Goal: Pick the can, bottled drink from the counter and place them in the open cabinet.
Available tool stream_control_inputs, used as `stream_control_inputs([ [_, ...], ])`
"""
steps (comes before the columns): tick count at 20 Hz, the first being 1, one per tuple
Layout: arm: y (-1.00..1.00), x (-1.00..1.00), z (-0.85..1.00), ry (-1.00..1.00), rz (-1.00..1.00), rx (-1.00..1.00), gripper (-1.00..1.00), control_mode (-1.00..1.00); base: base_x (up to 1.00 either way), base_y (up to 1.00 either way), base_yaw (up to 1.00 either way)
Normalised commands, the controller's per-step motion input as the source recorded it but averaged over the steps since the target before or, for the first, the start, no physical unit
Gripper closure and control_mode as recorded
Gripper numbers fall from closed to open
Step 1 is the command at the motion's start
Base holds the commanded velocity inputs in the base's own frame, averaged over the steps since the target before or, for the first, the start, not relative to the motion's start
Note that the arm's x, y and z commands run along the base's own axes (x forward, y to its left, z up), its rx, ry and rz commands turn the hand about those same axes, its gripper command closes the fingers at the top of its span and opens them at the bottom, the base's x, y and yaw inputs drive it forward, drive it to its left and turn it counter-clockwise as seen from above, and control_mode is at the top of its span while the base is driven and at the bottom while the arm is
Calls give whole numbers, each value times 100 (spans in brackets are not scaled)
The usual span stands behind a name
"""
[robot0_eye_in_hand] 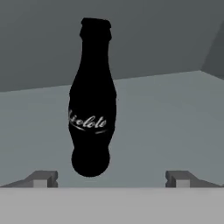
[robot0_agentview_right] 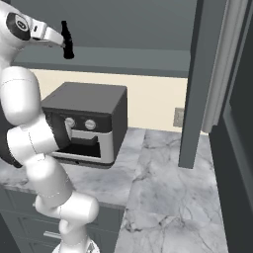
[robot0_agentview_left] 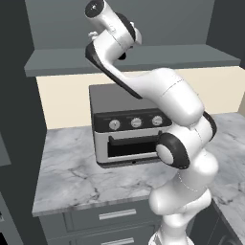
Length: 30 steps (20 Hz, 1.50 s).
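Reaching up to the open cabinet, the tool is standing with its two fingertips spread wide apart, released, nothing between them. In the hand view the bottled drink is standing upright just beyond the tips, closer to the left fingertip, clear of both, its white script label facing the camera. It is resting on the flat grey shelf of the cabinet, with the darker back wall rising behind it.

In the right base view the bottled drink is showing as a small black shape just off the end of the hand, at the shelf's front edge, on the far left of the scene. The cabinet's tall door is hanging open on the right, its long silver handle running down it.

In the left base view the arm is bending up and away toward the shelf, and the tool itself is hidden behind the wrist. Below the shelf, a toaster oven is sitting on the marble bench, with grey drawers underneath at the near edge.
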Motion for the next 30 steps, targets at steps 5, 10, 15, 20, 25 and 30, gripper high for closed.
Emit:
stream_control_inputs([
  [5, -21, -98, 2, -11, 0, 0, -100, -100, 0, 0, 0],
  [10, -36, -100, 0, -9, 10, 0, -100, -100, 0, 0, 0],
  [15, -57, -100, 0, 0, 34, 4, -100, -100, 0, 0, 0],
  [20, -44, -100, 0, 4, 42, 9, -100, -100, 0, 0, 0],
  [25, -18, -100, -5, 16, -1, 3, -100, -100, 0, 0, 0],
  [30, -5, -58, -56, 36, -37, 0, -100, -100, 0, 0, 0],
])
